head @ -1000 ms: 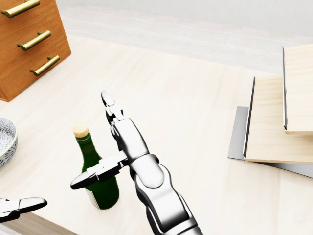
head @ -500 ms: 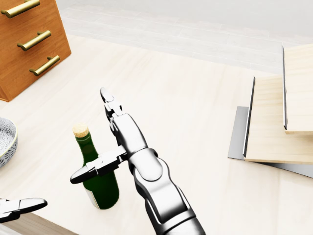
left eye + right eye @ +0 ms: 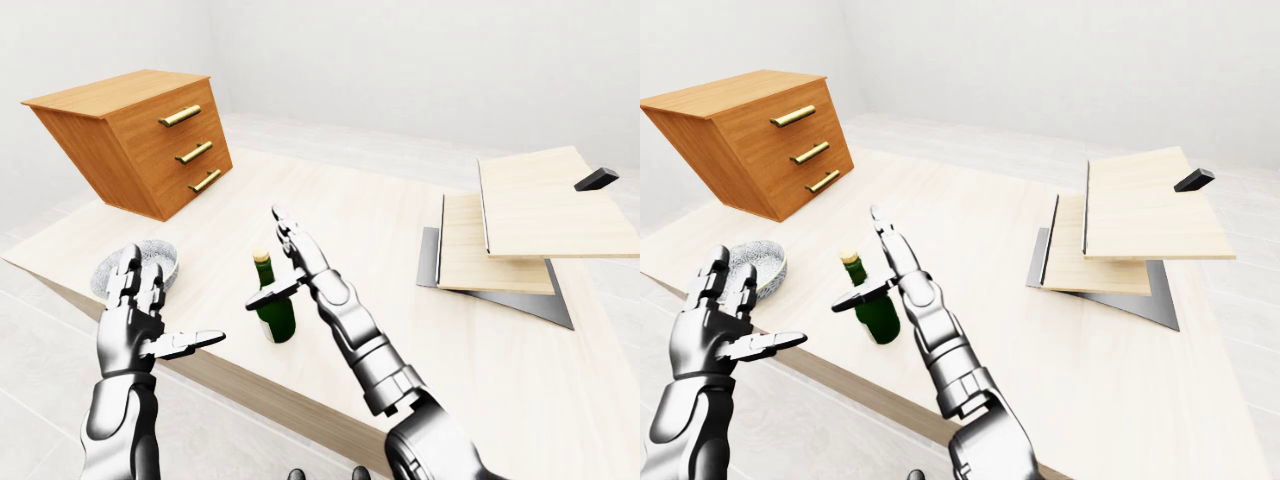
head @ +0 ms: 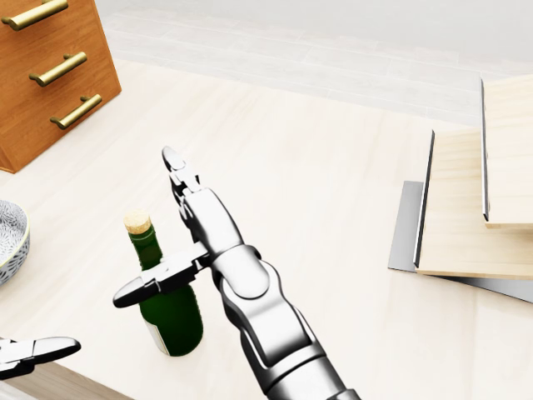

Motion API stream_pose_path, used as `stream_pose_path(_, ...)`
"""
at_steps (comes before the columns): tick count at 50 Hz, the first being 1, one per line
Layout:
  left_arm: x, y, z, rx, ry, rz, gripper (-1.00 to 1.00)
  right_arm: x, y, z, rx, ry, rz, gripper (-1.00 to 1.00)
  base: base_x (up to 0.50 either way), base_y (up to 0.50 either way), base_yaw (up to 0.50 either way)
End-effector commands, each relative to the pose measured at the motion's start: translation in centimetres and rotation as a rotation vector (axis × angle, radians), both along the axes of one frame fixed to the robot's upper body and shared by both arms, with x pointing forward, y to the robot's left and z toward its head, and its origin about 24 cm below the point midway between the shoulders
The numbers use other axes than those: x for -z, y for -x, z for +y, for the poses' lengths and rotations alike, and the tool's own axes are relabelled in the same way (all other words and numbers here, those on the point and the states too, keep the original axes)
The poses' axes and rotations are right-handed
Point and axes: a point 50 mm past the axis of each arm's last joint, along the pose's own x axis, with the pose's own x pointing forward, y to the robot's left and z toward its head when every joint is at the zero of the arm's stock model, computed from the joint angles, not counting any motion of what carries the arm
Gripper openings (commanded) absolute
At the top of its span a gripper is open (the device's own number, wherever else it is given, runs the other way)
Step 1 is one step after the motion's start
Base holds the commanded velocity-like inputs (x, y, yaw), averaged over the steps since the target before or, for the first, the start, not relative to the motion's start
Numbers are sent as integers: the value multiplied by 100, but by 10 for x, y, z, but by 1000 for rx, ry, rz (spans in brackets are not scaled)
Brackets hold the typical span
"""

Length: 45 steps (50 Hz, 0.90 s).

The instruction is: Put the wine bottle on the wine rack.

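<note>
A green wine bottle [image 4: 172,321] with a cork stands upright on the pale wooden table [image 4: 316,167], at the lower left of the head view. My right hand [image 4: 162,227] is open just to the right of it. Its fingers [image 4: 185,187] point up and away, and its thumb [image 4: 154,286] crosses in front of the bottle's shoulder without closing on it. My left hand [image 3: 150,320] is open and empty, off the table's near edge at the lower left. The wine rack [image 3: 500,250], a stack of light wooden boards on a grey base, sits at the right.
A tilted wooden drawer chest [image 3: 150,140] with brass handles stands at the top left. A patterned bowl [image 3: 760,262] sits left of the bottle near the table edge. A small black block [image 3: 597,179] lies on the rack's top board.
My right hand has shifted a little to the left, closer to the bottle, with the thumb further across it. The bottle and left hand have not moved.
</note>
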Motion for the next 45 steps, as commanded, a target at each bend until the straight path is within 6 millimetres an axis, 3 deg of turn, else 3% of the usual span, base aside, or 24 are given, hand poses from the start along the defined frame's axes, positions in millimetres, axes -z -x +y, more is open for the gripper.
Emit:
stream_pose_path(1, -1, 0, 0, -3, 0, -3, 100, 2, -1, 5, -21, 0, 13, 100, 0, 0, 0)
stream_pose_path(25, 0, -1, 1, -3, 3, 1, 100, 1, 3, 13, -56, -11, 18, 100, 0, 0, 0)
stream_pose_path(27, 0, -1, 1, -3, 3, -1, 100, 0, 3, 13, -56, -15, 17, 4, 0, 0, 0)
stream_pose_path(28, 0, -1, 1, -3, 3, 0, 100, 0, 3, 13, -58, -15, 15, -62, 0, 0, 0)
stream_pose_path(29, 1, -1, 1, -3, 5, 2, 100, -1, 3, 13, -59, -17, 15, -100, 0, 0, 0)
stream_pose_path(45, 1, -1, 0, -2, 4, 3, 100, 2, 5, 13, -62, -26, 18, -100, 0, 0, 0)
